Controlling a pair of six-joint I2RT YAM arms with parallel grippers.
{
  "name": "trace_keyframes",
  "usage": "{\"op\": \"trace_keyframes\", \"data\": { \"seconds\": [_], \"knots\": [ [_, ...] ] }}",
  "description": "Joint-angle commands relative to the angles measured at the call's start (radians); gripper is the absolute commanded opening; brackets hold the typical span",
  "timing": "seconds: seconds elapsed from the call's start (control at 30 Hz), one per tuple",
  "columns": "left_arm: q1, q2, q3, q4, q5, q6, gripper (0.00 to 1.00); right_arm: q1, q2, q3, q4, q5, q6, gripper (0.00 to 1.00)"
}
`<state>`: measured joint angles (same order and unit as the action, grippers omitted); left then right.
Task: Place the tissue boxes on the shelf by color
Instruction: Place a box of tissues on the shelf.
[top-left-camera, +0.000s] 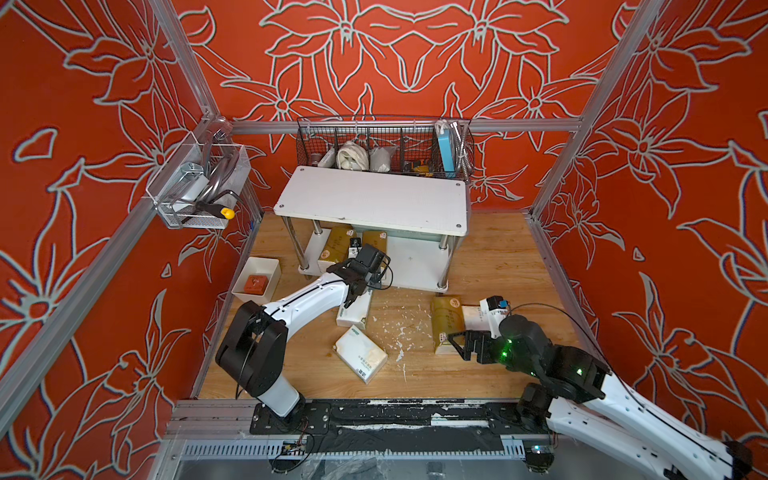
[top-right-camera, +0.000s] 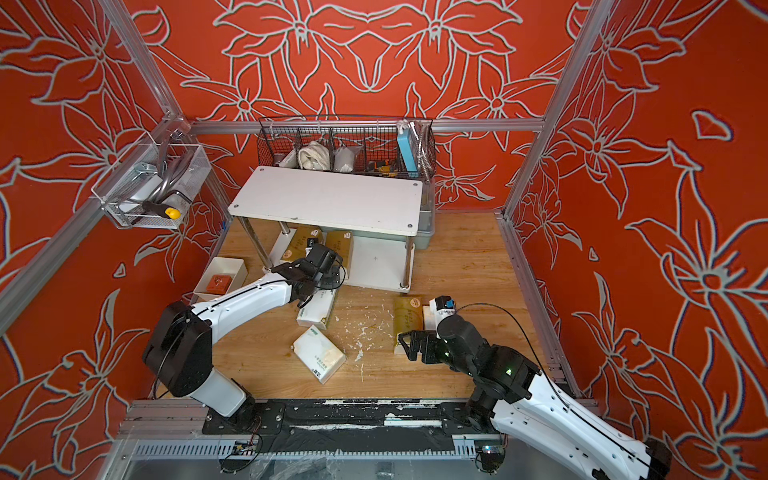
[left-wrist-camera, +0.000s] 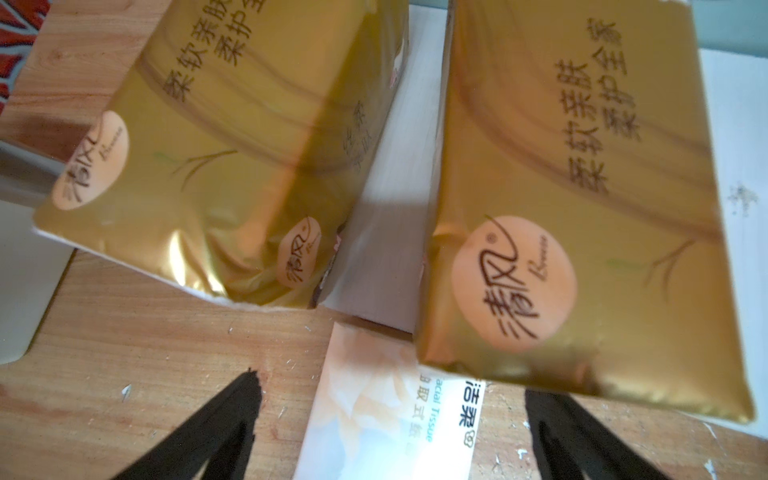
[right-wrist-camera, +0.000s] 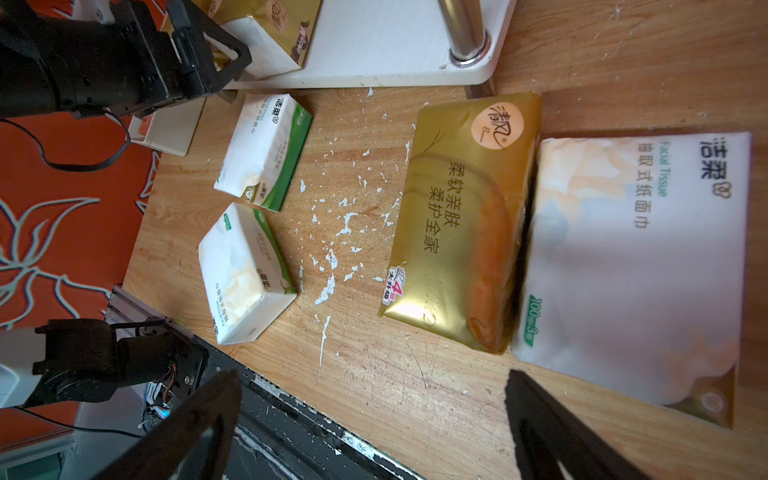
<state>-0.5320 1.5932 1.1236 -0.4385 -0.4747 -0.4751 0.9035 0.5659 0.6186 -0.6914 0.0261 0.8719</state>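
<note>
The shelf (top-left-camera: 370, 199) stands at the back, and two gold tissue boxes (top-left-camera: 336, 245) (top-left-camera: 374, 241) lie on its lower board (top-left-camera: 415, 266). My left gripper (left-wrist-camera: 390, 384) is open at that board's front edge, its jaws well above a white box (top-left-camera: 355, 309) without touching it. Nearer the front lies another white box (top-left-camera: 360, 353). On the right, a gold box (right-wrist-camera: 461, 224) lies against a white one (right-wrist-camera: 631, 257). My right gripper (right-wrist-camera: 372, 374) hangs open over bare wood just short of them.
A black wire basket (top-left-camera: 386, 145) of oddments hangs behind the shelf. A small white tray (top-left-camera: 262, 264) with an orange block sits left of the shelf. A clear bin (top-left-camera: 195, 191) is fixed to the left wall. White flakes (top-left-camera: 395, 328) litter the wooden table.
</note>
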Motion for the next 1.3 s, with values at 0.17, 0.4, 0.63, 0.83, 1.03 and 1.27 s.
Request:
{"op": "trace_keyframes", "data": {
  "seconds": [0.17, 0.4, 0.63, 0.83, 1.03, 1.27],
  "knots": [
    [0.002, 0.011, 0.021, -0.023, -0.037, 0.021, 0.99, -0.003, -0.006, -0.005, -0.022, 0.027, -0.002, 0.99],
    [0.007, 0.009, 0.021, -0.022, -0.040, 0.030, 0.99, -0.003, -0.009, -0.003, -0.027, 0.028, -0.003, 0.99],
    [0.007, -0.011, 0.011, -0.022, -0.022, 0.021, 0.99, -0.002, -0.006, -0.004, -0.023, 0.028, -0.002, 0.99],
    [0.000, -0.092, -0.001, -0.045, 0.044, 0.006, 0.99, -0.003, -0.004, -0.008, -0.028, 0.034, 0.003, 0.99],
    [-0.008, -0.205, -0.043, -0.092, 0.110, -0.024, 0.99, -0.003, 0.022, -0.006, -0.049, 0.031, 0.003, 0.99],
    [0.006, -0.328, -0.138, -0.111, -0.011, -0.036, 0.99, -0.003, 0.041, 0.006, -0.056, 0.025, -0.007, 0.99]
  ]
}}
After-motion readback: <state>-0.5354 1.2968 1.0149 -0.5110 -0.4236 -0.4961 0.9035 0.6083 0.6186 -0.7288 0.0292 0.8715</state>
